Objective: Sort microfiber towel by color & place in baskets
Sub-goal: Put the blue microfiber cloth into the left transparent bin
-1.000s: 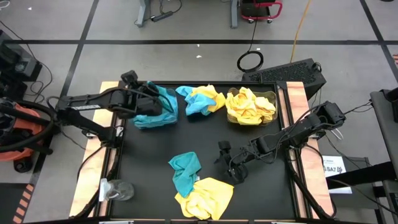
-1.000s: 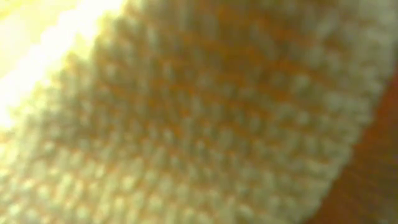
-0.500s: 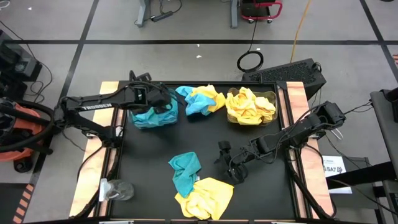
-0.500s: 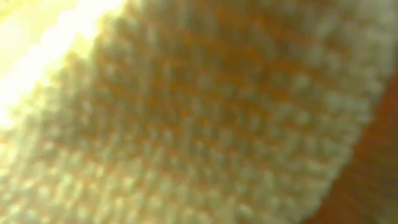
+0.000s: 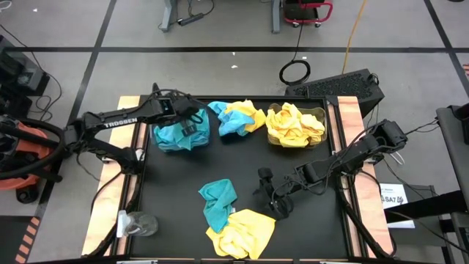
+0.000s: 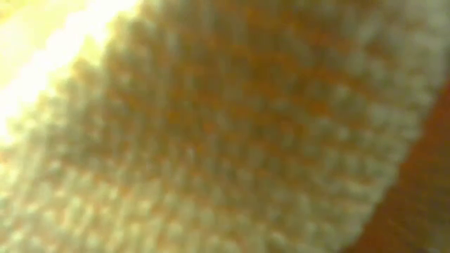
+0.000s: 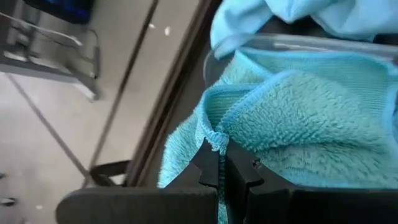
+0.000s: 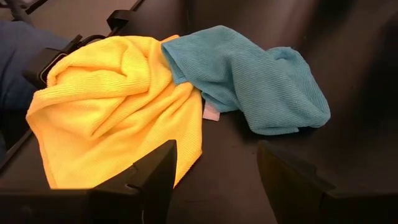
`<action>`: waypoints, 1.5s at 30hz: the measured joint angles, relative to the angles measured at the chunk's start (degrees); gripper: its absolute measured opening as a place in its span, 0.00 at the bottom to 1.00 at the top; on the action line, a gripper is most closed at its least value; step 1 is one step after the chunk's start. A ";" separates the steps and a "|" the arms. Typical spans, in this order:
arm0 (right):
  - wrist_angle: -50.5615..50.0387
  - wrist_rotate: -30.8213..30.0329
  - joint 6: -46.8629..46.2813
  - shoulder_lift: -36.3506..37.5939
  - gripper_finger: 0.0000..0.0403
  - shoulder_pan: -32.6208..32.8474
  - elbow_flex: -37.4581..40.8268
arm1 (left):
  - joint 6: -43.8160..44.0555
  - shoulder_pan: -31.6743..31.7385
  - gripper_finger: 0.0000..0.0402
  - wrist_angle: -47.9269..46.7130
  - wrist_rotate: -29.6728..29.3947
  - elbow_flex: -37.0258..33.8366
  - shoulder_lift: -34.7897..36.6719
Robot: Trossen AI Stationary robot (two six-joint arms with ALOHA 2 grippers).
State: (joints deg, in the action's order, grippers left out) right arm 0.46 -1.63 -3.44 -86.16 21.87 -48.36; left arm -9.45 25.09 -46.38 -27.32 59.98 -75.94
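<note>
Both arms are matte black, built from slim tube links with chunkier joint housings. The left arm [image 5: 121, 121], coming in from 9 o'clock on the bench, carries white "TROSSEN" lettering along its forearm link. The right arm [image 5: 352, 152], from 3 o'clock, has a blocky joint near its base and thin dark cabling along it. Left claw [image 7: 222, 169]: two flat black fingers, a small screw head visible on one. Right claw [image 8: 214, 186]: two broad, angular black fingers with bevelled inner edges.
</note>
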 joint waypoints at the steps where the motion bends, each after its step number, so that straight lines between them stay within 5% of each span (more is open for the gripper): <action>1: 0.01 0.00 0.00 0.00 0.53 0.00 0.00 | 0.01 0.66 0.00 0.84 1.02 -0.92 0.02; 23: 1.86 -0.05 -0.37 0.01 0.53 0.00 0.00 | -1.53 11.46 0.03 19.30 18.99 -18.33 -1.00; 34: 2.86 -0.07 -0.75 0.01 0.53 0.00 0.00 | -1.57 12.49 0.03 21.47 20.29 -19.19 -7.70; 45: 2.79 -0.09 -1.46 0.01 0.53 0.00 0.00 | -0.33 12.45 0.03 19.61 21.11 -18.32 -6.24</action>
State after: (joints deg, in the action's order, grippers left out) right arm 3.25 -1.72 -4.91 -86.15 21.87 -48.36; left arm -9.79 37.54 -26.76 -6.21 41.66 -82.18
